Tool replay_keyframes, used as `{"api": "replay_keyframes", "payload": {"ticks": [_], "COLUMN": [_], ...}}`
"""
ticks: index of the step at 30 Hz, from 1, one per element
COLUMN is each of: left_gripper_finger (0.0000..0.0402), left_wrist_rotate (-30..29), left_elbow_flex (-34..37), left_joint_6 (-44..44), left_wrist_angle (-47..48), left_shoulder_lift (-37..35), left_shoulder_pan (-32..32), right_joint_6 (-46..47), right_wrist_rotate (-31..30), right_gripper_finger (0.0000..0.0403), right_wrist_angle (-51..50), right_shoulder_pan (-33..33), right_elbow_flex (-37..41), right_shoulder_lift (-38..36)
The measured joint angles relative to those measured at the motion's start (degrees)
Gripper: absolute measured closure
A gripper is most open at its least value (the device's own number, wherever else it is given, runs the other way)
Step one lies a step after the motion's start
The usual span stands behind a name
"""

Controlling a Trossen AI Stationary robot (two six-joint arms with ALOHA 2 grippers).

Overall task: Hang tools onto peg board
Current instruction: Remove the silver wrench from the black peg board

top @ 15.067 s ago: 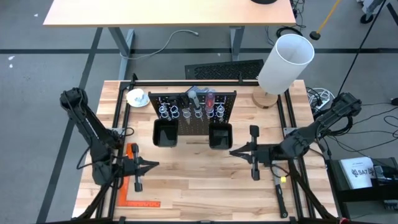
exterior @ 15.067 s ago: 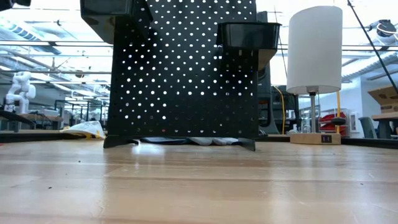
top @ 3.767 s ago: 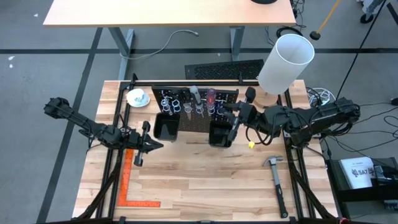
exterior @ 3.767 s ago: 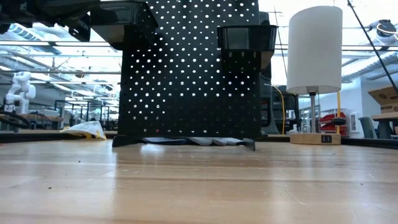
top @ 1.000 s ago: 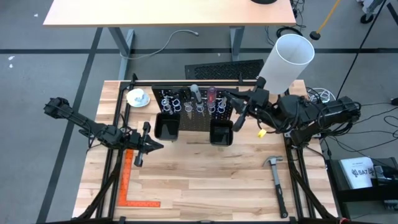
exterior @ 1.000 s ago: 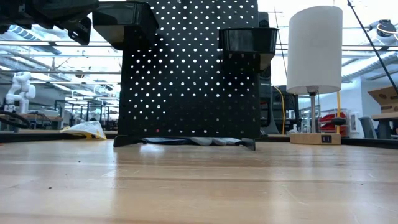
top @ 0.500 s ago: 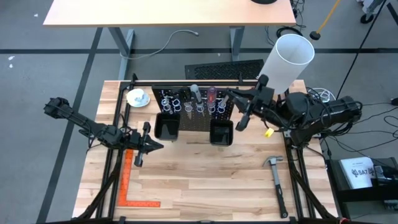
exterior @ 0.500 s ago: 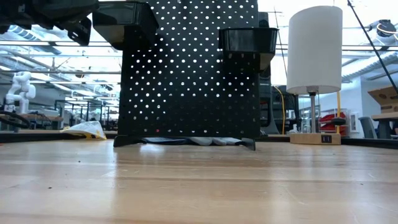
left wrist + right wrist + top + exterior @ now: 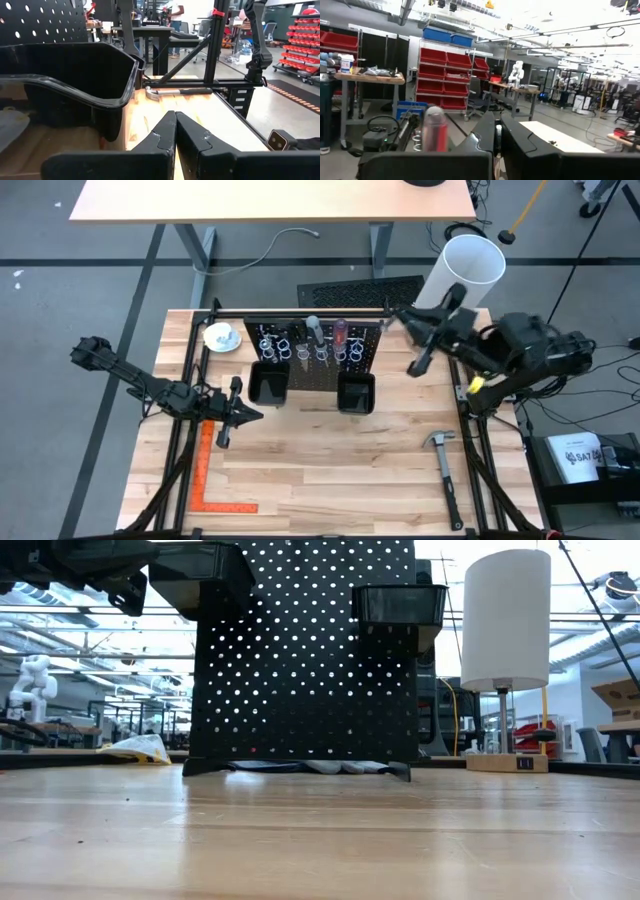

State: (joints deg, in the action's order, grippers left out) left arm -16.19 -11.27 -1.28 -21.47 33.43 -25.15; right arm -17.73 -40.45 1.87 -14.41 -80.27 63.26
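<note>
Two clenched tools: right tool (image 9: 393, 313) beside the peg board's (image 9: 312, 370) right edge; left tool (image 9: 256, 416) before its left bin (image 9: 268, 390).

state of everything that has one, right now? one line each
Left pincer: shut, empty, low by the left bin.
Right pincer: shut, empty, raised beside the peg board.
Peg board: upright, tools in its rings.
Left bin: hung on the board.
Hammer: lying flat on the table.
Lamp: upright.
</note>
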Motion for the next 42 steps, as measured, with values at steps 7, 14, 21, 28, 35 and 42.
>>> {"api": "replay_keyframes", "payload": {"ticks": [7, 14, 21, 28, 35, 42], "left_gripper_finger": [0.0388, 0.0388, 0.0388, 0.0388, 0.0388, 0.0388], "left_wrist_rotate": [0.00, 0.00, 0.00, -0.02, -0.02, -0.04], "left_elbow_flex": [0.00, 0.00, 0.00, 0.00, 0.00, 0.00], "left_joint_6": [-0.62, -1.05, -1.08, -1.33, -1.29, -1.32], "left_wrist_angle": [0.13, 0.17, 0.13, 0.13, 1.69, 1.63], "left_shoulder_lift": [0.00, 0.00, 0.00, 0.00, 0.38, 2.13], "left_shoulder_pan": [0.00, 0.01, 0.00, 0.02, 0.00, 0.00], "right_joint_6": [1.34, 24.59, 56.72, 82.06, 99.57, 109.54], "right_wrist_rotate": [-1.41, -5.95, -1.22, 11.47, 19.34, 21.40], "right_gripper_finger": [0.0396, 0.0396, 0.0396, 0.0396, 0.0396, 0.0396], "right_wrist_angle": [-13.91, -43.03, -58.21, -58.71, -41.00, -27.25], "right_shoulder_pan": [0.04, 0.09, 0.09, -2.27, -8.06, -12.14], "right_elbow_flex": [0.00, 0.11, 4.97, 16.68, 31.72, 38.47], "right_shoulder_lift": [-6.51, -6.96, -0.57, 4.58, 5.31, 12.04]}}
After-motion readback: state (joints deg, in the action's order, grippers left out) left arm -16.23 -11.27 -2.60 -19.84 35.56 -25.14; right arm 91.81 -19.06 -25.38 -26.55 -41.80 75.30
